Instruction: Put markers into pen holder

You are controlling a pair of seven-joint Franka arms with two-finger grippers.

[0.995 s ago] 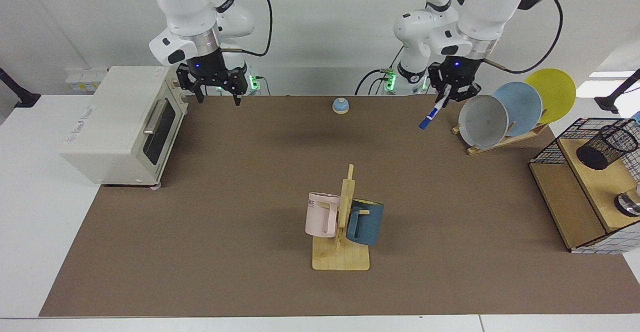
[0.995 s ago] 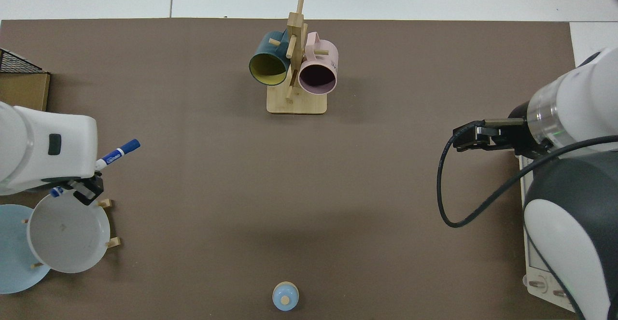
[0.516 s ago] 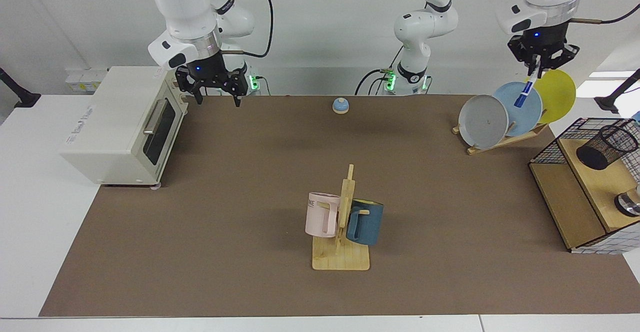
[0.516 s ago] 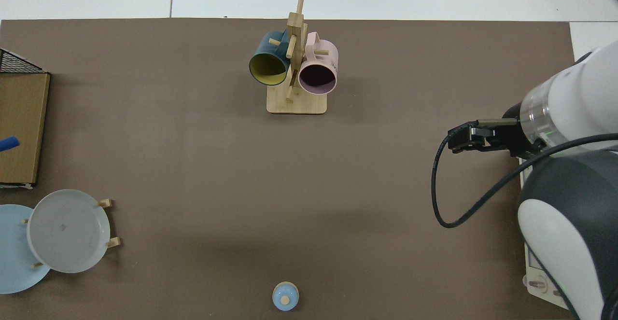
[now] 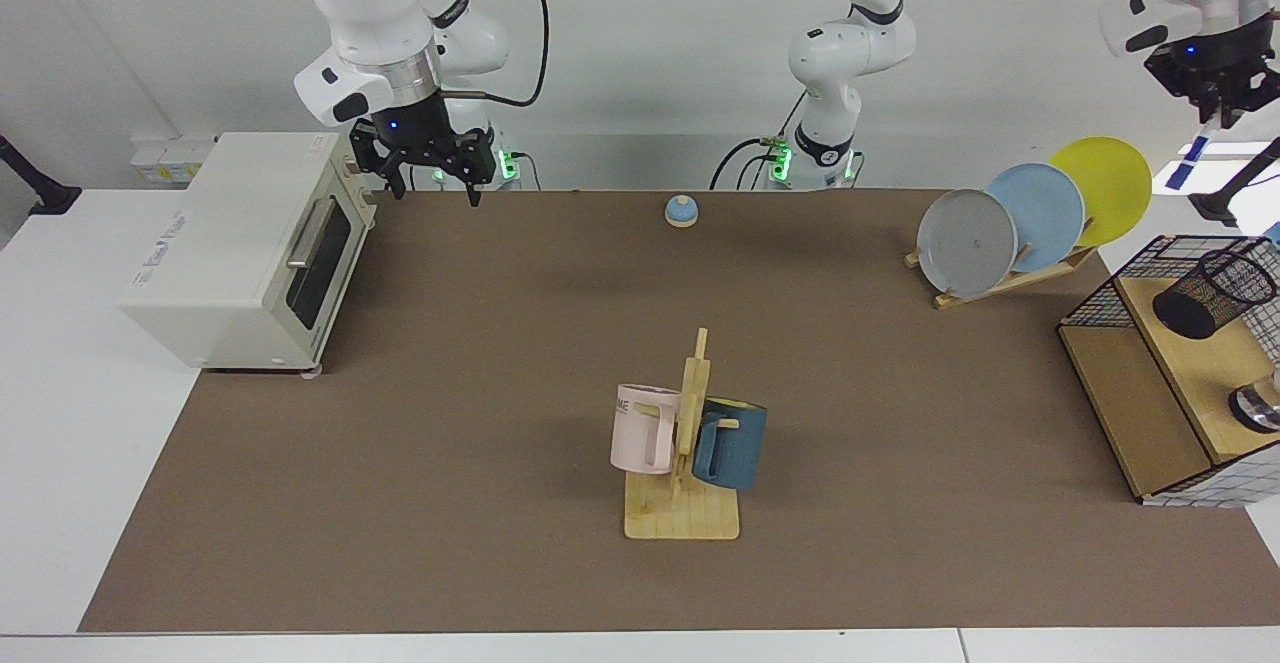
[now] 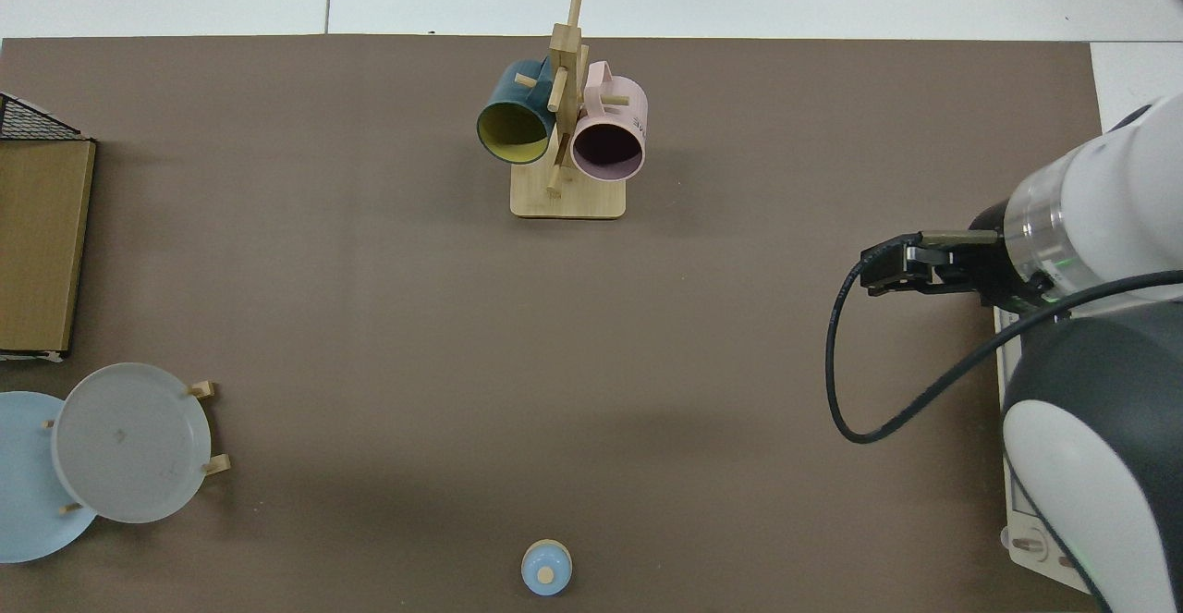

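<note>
at upper right of the facing view, the left gripper pinches the slim, light, rigid white-and-blue marker by its top, high above the black mesh pen holder; the right gripper waits open by the cream toaster oven.

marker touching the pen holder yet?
Apart. The facing view shows the marker hanging from the left gripper, to the right of the yellow plate, with clear space down to the pen holder.

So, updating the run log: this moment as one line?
left gripper: holds marker aloft | pen holder: empty | right gripper: open, waiting by oven
</note>
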